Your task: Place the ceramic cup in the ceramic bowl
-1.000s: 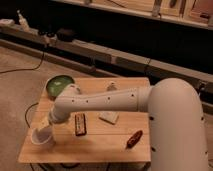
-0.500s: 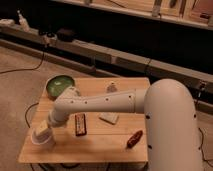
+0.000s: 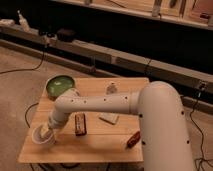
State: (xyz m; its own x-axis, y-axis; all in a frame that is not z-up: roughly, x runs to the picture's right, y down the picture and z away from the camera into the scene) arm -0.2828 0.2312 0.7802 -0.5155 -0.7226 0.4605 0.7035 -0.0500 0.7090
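None of the placing was done | your gripper (image 3: pixel 47 131) sat at the plain white round ceramic cup (image 3: pixel 40 137) by the wooden table's (image 3: pixel 100 150) near-left corner, grip and opening impossible to tell | shallow glossy green ceramic bowl (image 3: pixel 60 86) stood empty, well apart at the far-left corner | lift, carry and release were left to you.

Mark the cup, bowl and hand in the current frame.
cup (image 3: pixel 40 139): camera view, on its white outer wall, left side.
bowl (image 3: pixel 60 85): camera view, on its bare green inside.
hand (image 3: pixel 48 131): camera view, on its tip, right at the cup's rim.
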